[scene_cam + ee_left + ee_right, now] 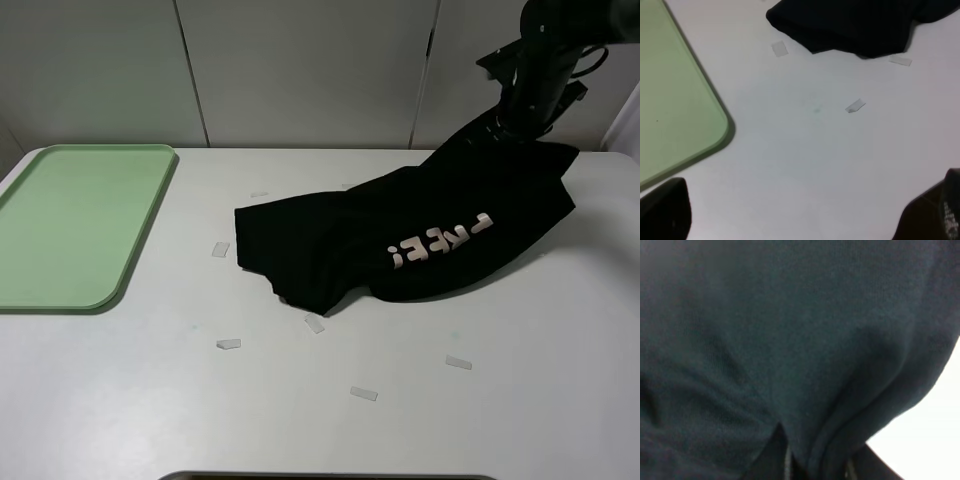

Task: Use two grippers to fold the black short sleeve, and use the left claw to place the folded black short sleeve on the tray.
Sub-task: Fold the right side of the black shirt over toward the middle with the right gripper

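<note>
The black short sleeve (420, 235) lies crumpled on the white table, right of centre, with pale lettering facing up. My right gripper (503, 124) is shut on its far right corner and holds that corner lifted off the table. Black cloth (790, 340) fills the right wrist view. The green tray (70, 225) lies flat and empty at the left. My left gripper (800, 215) is open and empty, high over bare table near the tray's corner (715, 130). The shirt's near edge (850, 25) shows beyond it. The left gripper is out of the high view.
Several small clear tape pieces (229, 344) lie scattered on the table around the shirt; some also show in the left wrist view (855, 105). The table's back edge meets a grey panelled wall (300, 70).
</note>
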Robot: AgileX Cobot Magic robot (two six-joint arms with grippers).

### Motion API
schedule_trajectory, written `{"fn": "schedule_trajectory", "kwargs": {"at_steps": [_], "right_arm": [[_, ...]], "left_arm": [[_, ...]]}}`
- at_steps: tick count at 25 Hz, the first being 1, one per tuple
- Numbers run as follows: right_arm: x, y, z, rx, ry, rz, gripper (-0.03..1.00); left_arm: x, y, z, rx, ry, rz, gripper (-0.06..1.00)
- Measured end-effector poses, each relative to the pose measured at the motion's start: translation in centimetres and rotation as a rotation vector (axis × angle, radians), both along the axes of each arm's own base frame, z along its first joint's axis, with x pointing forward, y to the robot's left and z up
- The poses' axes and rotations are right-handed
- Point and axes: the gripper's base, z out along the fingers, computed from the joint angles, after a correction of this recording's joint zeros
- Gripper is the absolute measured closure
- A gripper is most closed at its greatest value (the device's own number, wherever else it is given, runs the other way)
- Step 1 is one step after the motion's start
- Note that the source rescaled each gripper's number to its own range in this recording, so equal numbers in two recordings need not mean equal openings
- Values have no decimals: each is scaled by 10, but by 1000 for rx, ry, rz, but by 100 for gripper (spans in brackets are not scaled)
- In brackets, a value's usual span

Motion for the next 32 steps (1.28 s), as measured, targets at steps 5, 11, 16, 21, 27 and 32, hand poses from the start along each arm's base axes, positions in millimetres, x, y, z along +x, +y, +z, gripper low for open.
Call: {"fn": "schedule_trajectory", "kwargs": {"at_steps": [5, 11, 16, 21, 27, 32], "right_arm": [[-11, 30, 10, -9, 12, -14, 86], [-23, 68, 9, -9, 45, 18, 86], [-37, 101, 7, 1, 77, 38, 86], [-57, 142, 5, 95, 126, 49, 86], [-69, 173, 3, 278, 155, 46, 86], [-66, 171, 4, 240, 120, 68, 86]], "left_arm": [[0, 0, 0, 0, 0, 0, -6], [0, 0, 0, 0, 1, 0, -6], [0, 1, 0, 22, -9, 0, -6], [2, 5, 0, 62, -24, 20, -6], [3, 6, 0, 82, -32, 32, -6], [3, 6, 0, 83, -32, 31, -6]]}}
